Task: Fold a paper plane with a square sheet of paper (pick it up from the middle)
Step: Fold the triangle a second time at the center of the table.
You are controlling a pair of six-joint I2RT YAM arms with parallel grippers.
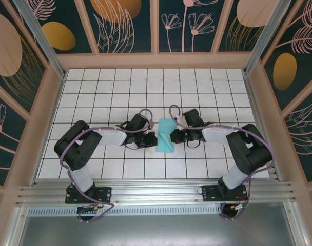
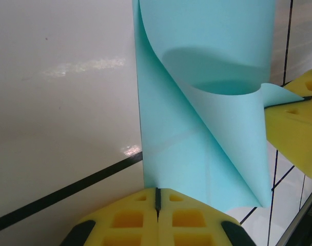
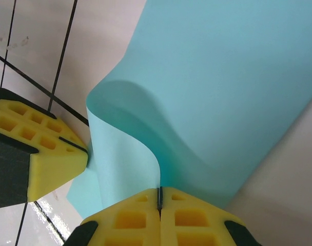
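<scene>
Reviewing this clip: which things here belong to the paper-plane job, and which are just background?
Part of the job:
square sheet of paper, curled, pinched from both sides
left tool, shut on its edge
right tool, shut on its edge

Just there:
white tiled table
patterned walls

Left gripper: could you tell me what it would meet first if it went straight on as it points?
The square sheet of paper, curling beyond the shut jaws of the left gripper; behind it probably the right gripper, but depth is unclear.
</scene>
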